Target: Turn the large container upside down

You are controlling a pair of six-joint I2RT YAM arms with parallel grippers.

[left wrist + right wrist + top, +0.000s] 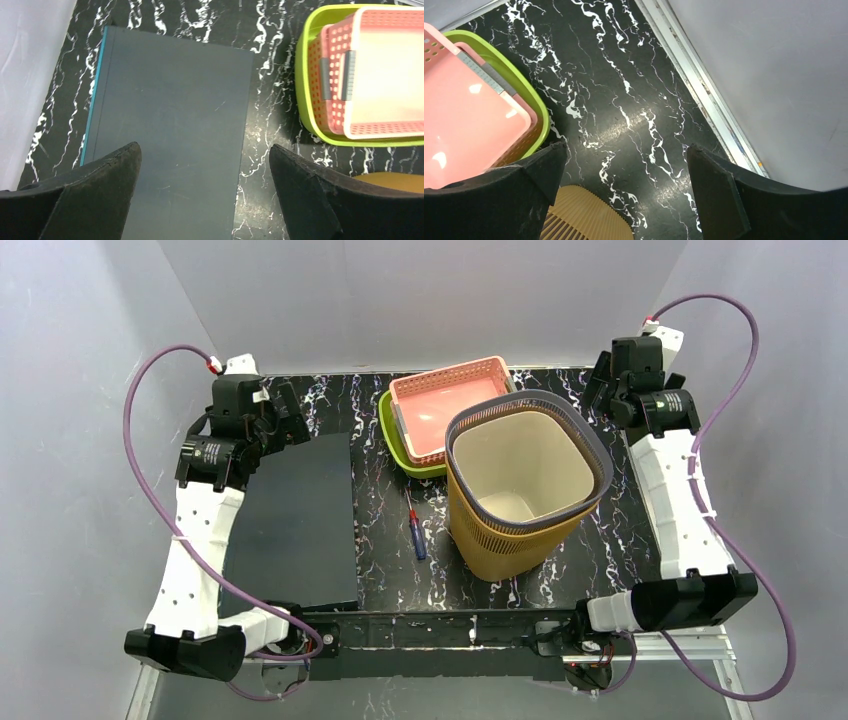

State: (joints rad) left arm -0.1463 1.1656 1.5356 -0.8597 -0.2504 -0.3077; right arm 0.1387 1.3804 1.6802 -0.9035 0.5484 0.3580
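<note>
The large container is a tan slatted waste bin [520, 495] with a grey rim. It stands upright, mouth up, at the centre right of the black marble table. A sliver of its side shows in the right wrist view [586, 215] and in the left wrist view [387, 180]. My left gripper [290, 410] is open and empty at the back left, above a dark book; its jaws stand wide apart in the left wrist view [205, 155]. My right gripper [605, 380] is open and empty at the back right, behind the bin, over bare table [626, 152].
A pink perforated basket [445, 405] sits nested in a lime green basket [395, 445] behind the bin. A large dark grey book [300, 520] lies at the left. A red and blue screwdriver [415, 530] lies between book and bin. Grey walls enclose the table.
</note>
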